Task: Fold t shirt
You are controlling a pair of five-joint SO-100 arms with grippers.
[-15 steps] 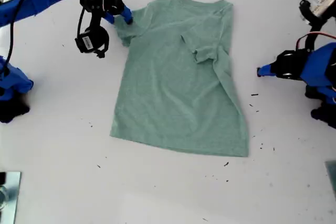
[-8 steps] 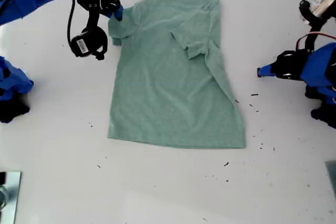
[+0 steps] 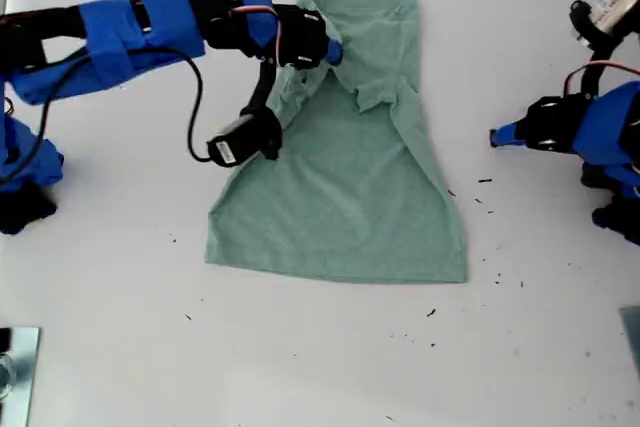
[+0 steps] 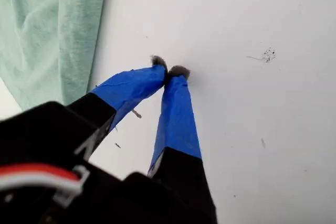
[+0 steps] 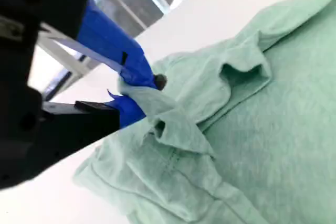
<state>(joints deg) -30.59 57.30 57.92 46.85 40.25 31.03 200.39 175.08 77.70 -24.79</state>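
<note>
Your t shirt lies on the white table, its sleeve on the exterior view's right folded in over the chest. Your second gripper is pinching a fold of that cloth above the chest. Your first gripper sits clenched and empty beside the shirt's edge, toward the exterior view's right.

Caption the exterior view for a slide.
My second gripper pulls a sleeve across the t shirt; my first gripper waits beside it.

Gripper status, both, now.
My first gripper: closed, empty, over the bare table.
My second gripper: closed on a fold of the t shirt.
</note>
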